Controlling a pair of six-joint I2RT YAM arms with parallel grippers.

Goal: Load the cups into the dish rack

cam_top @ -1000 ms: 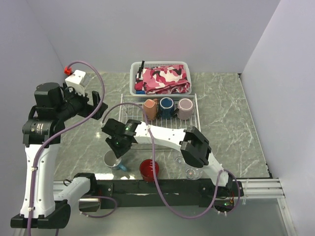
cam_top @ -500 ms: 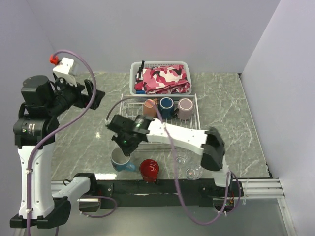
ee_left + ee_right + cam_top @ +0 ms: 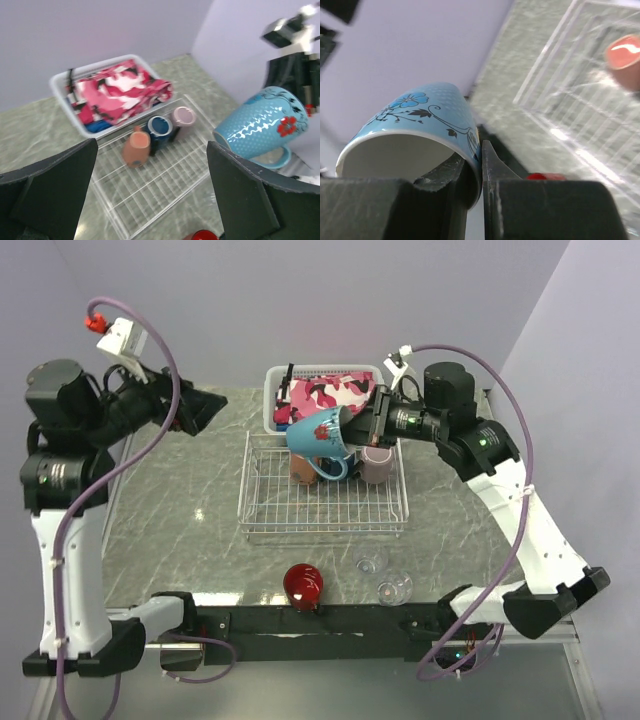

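at the near edge of the bench [image 3: 180,525] you have the red mug [image 3: 303,582] on its own. to its right are a clear glass [image 3: 393,588] and, just beyond it, a second clear glass [image 3: 371,562]. all three stand outside the dish rack [image 3: 320,516], which lies past them at mid-bench with its near half bare wire.

along the rack's far side three mugs sit in a row: the terracotta mug [image 3: 136,150] on the left, the navy mug [image 3: 160,127] in the middle and the mauve mug [image 3: 376,466] on the right.

your right end effector [image 3: 480,167] is clamped on the rim of the teal mug [image 3: 318,433], one finger inside the mouth and one outside. the mug hangs in the air over that far row, tipped on its side with the handle underneath. from the top view it covers most of the navy mug.

beyond the rack, touching its far edge, is the white slotted basket [image 3: 60,81] with the pink camouflage cloth [image 3: 335,400] heaped in it.

your left end effector [image 3: 197,410] is raised at the far left, well apart from the rack, its fingers spread wide and gripping nothing.
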